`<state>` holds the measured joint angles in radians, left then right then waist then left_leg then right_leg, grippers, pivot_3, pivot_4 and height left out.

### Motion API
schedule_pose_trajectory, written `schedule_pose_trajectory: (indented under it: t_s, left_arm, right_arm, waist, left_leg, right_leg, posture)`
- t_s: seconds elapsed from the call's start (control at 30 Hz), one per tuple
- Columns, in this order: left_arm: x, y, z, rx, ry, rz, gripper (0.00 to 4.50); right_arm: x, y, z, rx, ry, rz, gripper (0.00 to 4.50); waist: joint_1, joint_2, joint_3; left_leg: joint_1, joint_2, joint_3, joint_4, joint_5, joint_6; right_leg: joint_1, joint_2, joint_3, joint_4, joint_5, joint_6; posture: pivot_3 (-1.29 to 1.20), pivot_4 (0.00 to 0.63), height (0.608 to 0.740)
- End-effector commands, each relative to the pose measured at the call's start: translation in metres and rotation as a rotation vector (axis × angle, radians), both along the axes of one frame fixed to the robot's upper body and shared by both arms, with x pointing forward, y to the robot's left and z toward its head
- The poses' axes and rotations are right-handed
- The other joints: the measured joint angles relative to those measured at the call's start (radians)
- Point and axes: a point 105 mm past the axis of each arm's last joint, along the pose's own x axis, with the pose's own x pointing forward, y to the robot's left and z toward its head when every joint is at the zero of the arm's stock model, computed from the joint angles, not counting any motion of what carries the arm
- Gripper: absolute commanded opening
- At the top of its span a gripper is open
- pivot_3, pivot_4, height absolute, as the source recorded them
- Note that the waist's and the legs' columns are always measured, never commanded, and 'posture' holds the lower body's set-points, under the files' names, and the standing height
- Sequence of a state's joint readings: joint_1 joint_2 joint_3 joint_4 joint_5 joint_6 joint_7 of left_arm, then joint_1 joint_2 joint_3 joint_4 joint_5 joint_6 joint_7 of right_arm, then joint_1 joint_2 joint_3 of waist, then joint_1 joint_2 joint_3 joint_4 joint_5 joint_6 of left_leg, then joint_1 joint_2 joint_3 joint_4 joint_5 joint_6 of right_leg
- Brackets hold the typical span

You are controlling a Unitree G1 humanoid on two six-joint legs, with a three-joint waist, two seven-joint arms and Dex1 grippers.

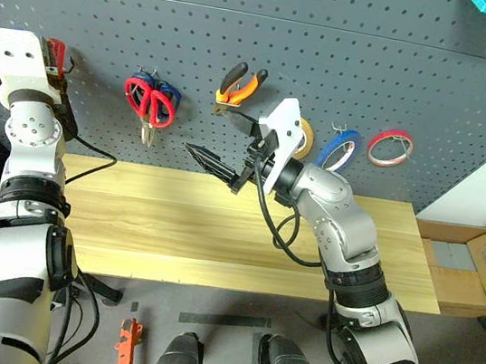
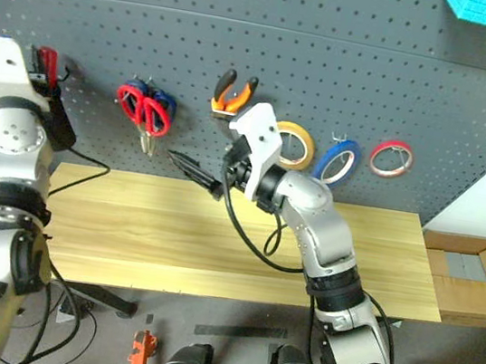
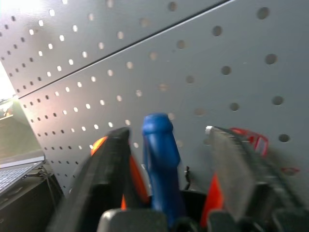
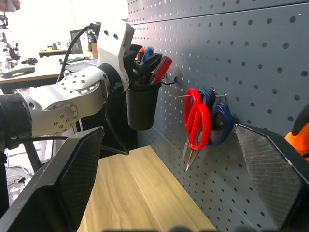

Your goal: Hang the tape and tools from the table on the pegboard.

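Blue-handled screwdriver (image 3: 161, 159) stands in the black cup (image 4: 143, 106) at the pegboard's (image 1: 379, 65) left end, between the left gripper's (image 3: 171, 159) spread fingers, apparently not pinched. Red-handled scissors (image 1: 149, 101), pliers (image 1: 241, 86) and blue tape (image 1: 340, 149) hang along the pegboard's middle. Right gripper (image 1: 213, 165) hovers over the table's (image 1: 172, 226) back edge, fingers wide apart, empty.

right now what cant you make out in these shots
- Blue-handled screwdriver: its shaft and tip are hidden inside the black cup, left wrist and right wrist views.
- Left hand: blurred in its own wrist view, so contact between the fingers and the handle is unclear.
- Blue-handled scissors: mostly covered by the red-handled scissors, head views.
- Pliers: jaws out of sight, right wrist view.
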<state>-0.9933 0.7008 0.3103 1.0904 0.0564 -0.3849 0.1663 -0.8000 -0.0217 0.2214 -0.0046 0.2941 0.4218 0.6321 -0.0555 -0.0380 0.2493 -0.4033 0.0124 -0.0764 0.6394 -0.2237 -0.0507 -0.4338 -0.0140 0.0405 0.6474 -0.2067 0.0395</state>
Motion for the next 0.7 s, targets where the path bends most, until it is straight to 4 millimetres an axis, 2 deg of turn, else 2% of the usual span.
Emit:
schedule_pose_trajectory:
  t_s: [0.03,0.07,0.23,0.4,0.47,0.53,0.6,0.7]
  left_arm:
    - [-0.007,-0.003,0.027,0.039,-0.096,-0.008,4.36]
    - [-0.007,-0.003,0.027,0.036,-0.099,-0.008,4.47]
    - [-0.006,-0.005,0.023,-0.006,-0.112,-0.024,4.47]
    - [-0.005,-0.026,0.015,-0.032,-0.126,-0.141,4.47]
    - [-0.008,-0.047,0.014,-0.02,-0.13,-0.227,4.47]
    - [-0.016,-0.077,0.013,-0.01,-0.133,-0.332,4.47]
    - [-0.024,-0.113,0.004,-0.005,-0.1,-0.444,4.47]
    - [-0.034,-0.148,-0.016,-0.058,-0.043,-0.544,4.47]
  right_arm:
    - [-0.007,0.001,0.008,0.005,-0.049,0.018,4.5]
    - [-0.007,0.0,0.007,0.002,-0.051,0.017,4.5]
    - [-0.008,-0.002,0.006,-0.006,-0.066,0.014,4.5]
    - [-0.011,-0.011,0.009,-0.028,-0.108,0.014,4.5]
    - [-0.014,-0.02,0.01,-0.048,-0.132,0.007,4.5]
    - [-0.018,-0.03,0.007,-0.076,-0.148,-0.007,4.5]
    - [-0.019,-0.043,-0.003,-0.102,-0.138,-0.043,4.5]
    - [-0.013,-0.06,-0.021,-0.133,-0.091,-0.147,4.5]
  waist:
    - [0.002,0.0,0.0]
    - [0.003,-0.001,0.0]
    - [0.003,-0.001,-0.001]
    - [0.002,-0.003,-0.004]
    - [0.001,-0.005,-0.006]
    - [0.0,-0.007,-0.01]
    - [0.001,-0.01,-0.02]
    - [0.004,-0.01,-0.04]
  left_leg:
    - [0.0,0.0,0.0,0.0,0.0,0.0]
    - [0.0,0.0,0.0,0.0,0.0,0.0]
    - [0.0,0.0,0.0,0.001,0.0,0.0]
    - [-0.001,0.0,0.001,0.0,0.0,0.0]
    - [-0.002,-0.001,0.001,0.0,0.0,-0.001]
    - [-0.006,-0.001,0.001,0.0,0.0,-0.001]
    - [-0.01,-0.002,0.001,0.001,0.001,-0.002]
    - [-0.014,-0.003,0.0,0.003,0.002,-0.006]
  right_leg:
    - [0.0,0.0,0.0,0.0,0.0,0.0]
    - [0.0,0.0,0.0,0.0,0.0,0.0]
    - [0.0,0.0,0.0,0.0,0.0,0.0]
    - [-0.001,-0.001,0.0,0.0,0.003,-0.005]
    - [-0.002,-0.002,0.0,0.0,0.003,-0.005]
    - [-0.006,-0.004,0.0,0.0,0.004,-0.004]
    - [-0.008,-0.005,-0.001,0.0,0.005,-0.004]
    - [-0.011,-0.005,0.0,-0.001,0.005,-0.004]
  posture:
    - [-0.06,0.218,0.74]
    - [-0.06,0.218,0.74]
    - [-0.06,0.187,0.74]
    - [-0.06,0.148,0.74]
    - [-0.06,0.138,0.74]
    - [-0.05,0.12,0.74]
    - [-0.05,0.099,0.74]
    - [-0.05,0.072,0.74]
